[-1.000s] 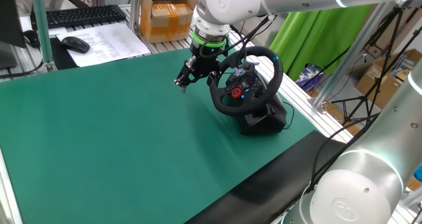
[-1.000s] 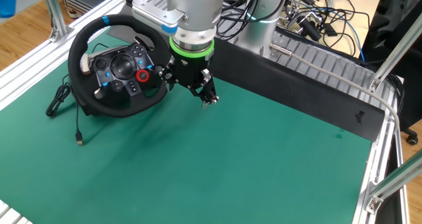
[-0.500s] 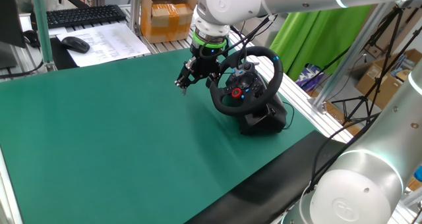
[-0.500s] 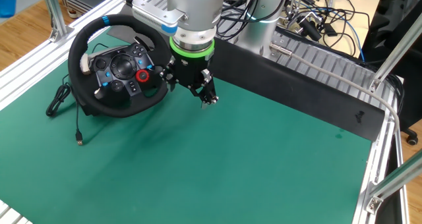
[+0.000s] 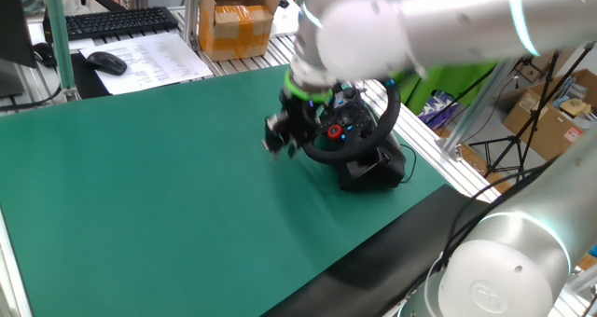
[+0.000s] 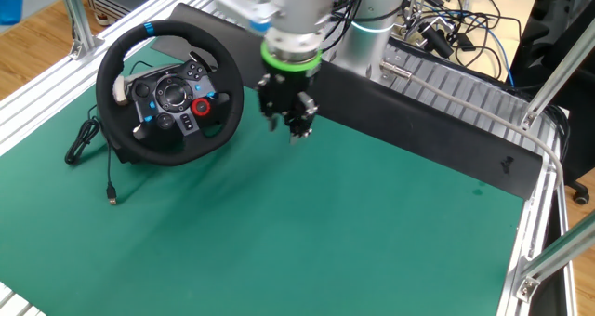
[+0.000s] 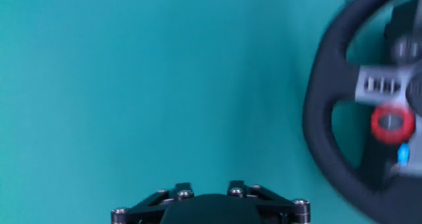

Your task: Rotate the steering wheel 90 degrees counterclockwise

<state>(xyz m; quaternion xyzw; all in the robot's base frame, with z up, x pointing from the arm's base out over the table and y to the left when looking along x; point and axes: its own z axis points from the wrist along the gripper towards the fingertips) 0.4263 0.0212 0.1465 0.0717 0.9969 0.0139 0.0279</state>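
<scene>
The steering wheel (image 5: 362, 119) is black and round, with a red centre knob and small coloured buttons. It stands tilted on its black base at the mat's far right. In the other fixed view (image 6: 172, 93) its blue stripe sits at the rim's upper left. My gripper (image 5: 278, 142) hangs over the green mat just left of the rim, apart from it and blurred by motion. In the other fixed view it (image 6: 292, 130) is to the right of the wheel, holding nothing. The hand view shows only the gripper's base (image 7: 208, 207), with the wheel's rim (image 7: 323, 118) at the right edge.
The wheel's cable (image 6: 88, 141) lies on the mat beside the base. A keyboard (image 5: 112, 20), a mouse (image 5: 107, 62), papers and a cardboard box (image 5: 238, 19) lie beyond the mat's far edge. Aluminium rails and tangled cables (image 6: 446, 28) border the table.
My gripper has come away from the wheel's rim, swung out over the mat and turned about its axis. The wheel has not visibly turned.
</scene>
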